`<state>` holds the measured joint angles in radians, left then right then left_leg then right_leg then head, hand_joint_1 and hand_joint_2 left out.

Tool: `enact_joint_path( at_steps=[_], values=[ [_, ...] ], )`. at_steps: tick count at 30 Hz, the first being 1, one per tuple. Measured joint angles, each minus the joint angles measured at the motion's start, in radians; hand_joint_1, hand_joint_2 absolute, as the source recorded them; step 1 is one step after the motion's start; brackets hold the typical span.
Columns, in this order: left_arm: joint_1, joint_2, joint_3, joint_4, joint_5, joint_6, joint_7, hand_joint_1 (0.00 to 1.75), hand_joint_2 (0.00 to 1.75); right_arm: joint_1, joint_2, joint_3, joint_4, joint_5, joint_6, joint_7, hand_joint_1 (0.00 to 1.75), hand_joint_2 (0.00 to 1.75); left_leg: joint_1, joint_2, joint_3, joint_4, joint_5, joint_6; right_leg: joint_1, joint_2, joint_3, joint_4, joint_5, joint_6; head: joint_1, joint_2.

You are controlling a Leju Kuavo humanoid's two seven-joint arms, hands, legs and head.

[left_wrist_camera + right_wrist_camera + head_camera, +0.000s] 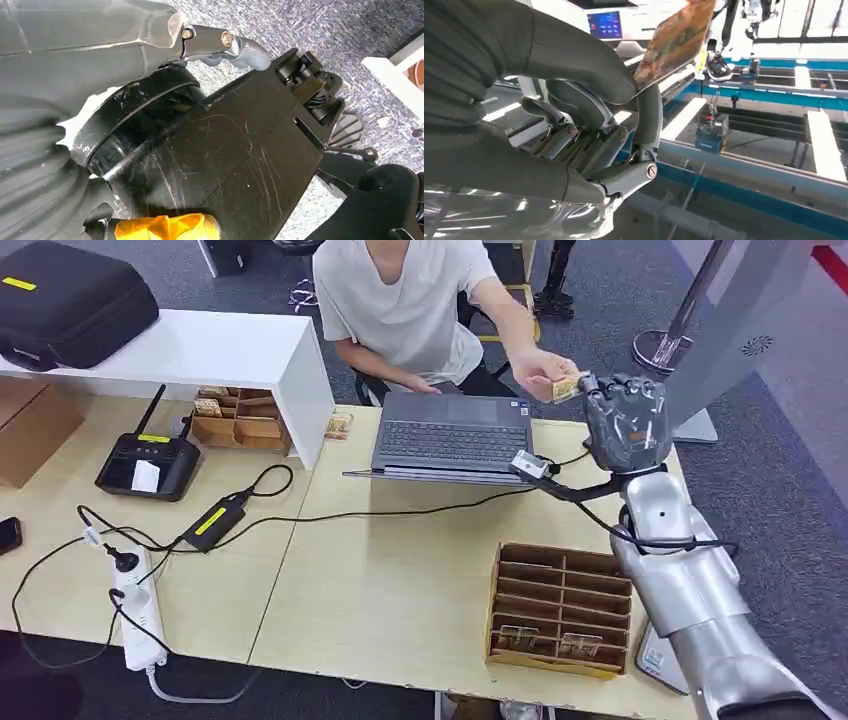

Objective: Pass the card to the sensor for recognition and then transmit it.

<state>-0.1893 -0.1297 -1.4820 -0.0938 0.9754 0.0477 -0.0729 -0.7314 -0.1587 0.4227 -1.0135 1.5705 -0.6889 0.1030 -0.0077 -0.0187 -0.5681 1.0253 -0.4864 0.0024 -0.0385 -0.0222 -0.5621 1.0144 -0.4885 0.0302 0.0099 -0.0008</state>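
Right hand (pixel 627 423) raised upright past the laptop (pixel 452 433), pinching the card (pixel 566 389) between thumb and a finger (pixel 650 112); other fingers curled shut. Card sticks out beyond the fingertips toward the person, whose hand (pixel 537 371) has hold of its far end, so both grip it at once. Reads as the transmit step, handover mid-way; card held by one edge, probably to leave the free end for the taker. Wrist view: card (pixel 676 40) juts out above the thumb, tilted. Sensor likely the black reader (pixel 150 462), well away from the fingers. Card organiser (pixel 560 607) sits left of the forearm. Left hand (pixel 215 45) hangs over the floor, looks to hold nothing; finger spread cannot tell
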Motion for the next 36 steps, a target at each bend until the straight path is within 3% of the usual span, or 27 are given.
enact_joint_path(
  at_steps=[4, 5, 21, 33, 36],
  values=[
    [0.0, 0.0, 0.0, 0.0, -0.009, -0.001, 0.0, 0.0, 1.75, -0.019, 0.005, 0.004, 0.044, 0.0, 0.0, 0.015, 1.75, 1.75, 0.0, 0.0, 0.0, 0.0, 0.0, 0.0, 0.0, 0.0, 0.0, 0.0, 0.0, 0.0, 0.0, 0.0],
    [0.0, 0.0, 0.0, 0.0, -0.01, -0.001, 0.0, 0.0, 1.75, -0.019, 0.006, 0.005, 0.05, 0.0, 0.0, 0.018, 0.0, 1.75, 0.0, 0.0, 0.0, 0.0, 0.0, 0.0, 0.0, 0.0, 0.0, 0.0, 0.0, 0.0, 0.0, 0.0],
    [-0.006, -0.001, 0.0, 0.0, -0.028, -0.019, 0.015, 0.0, 1.75, -0.017, 0.013, 0.008, 0.085, 0.0, -0.002, 0.025, 0.0, 1.75, 0.0, -0.001, 0.0, 0.0, 0.0, 0.0, 0.0, -0.001, -0.001, 0.0, 0.0, 0.0, 0.0, 0.0],
    [-0.006, -0.001, 0.0, 0.0, -0.015, -0.016, 0.014, 0.0, 1.75, 0.008, -0.061, 0.004, 0.094, 0.0, -0.002, 0.059, 0.0, 1.75, 0.0, -0.001, 0.0, 0.001, 0.0, 0.0, 0.0, -0.001, -0.002, -0.001, 0.0, 0.0, 0.0, 0.0],
    [-0.005, -0.001, 0.0, 0.0, -0.002, -0.014, 0.009, 0.0, 1.75, 0.011, -0.115, -0.009, 0.112, 0.0, -0.002, 0.067, 0.0, 1.75, 0.0, -0.004, -0.001, 0.001, 0.0, 0.0, 0.0, -0.004, -0.001, -0.001, 0.0, 0.0, 0.0, 0.0]
  ],
)
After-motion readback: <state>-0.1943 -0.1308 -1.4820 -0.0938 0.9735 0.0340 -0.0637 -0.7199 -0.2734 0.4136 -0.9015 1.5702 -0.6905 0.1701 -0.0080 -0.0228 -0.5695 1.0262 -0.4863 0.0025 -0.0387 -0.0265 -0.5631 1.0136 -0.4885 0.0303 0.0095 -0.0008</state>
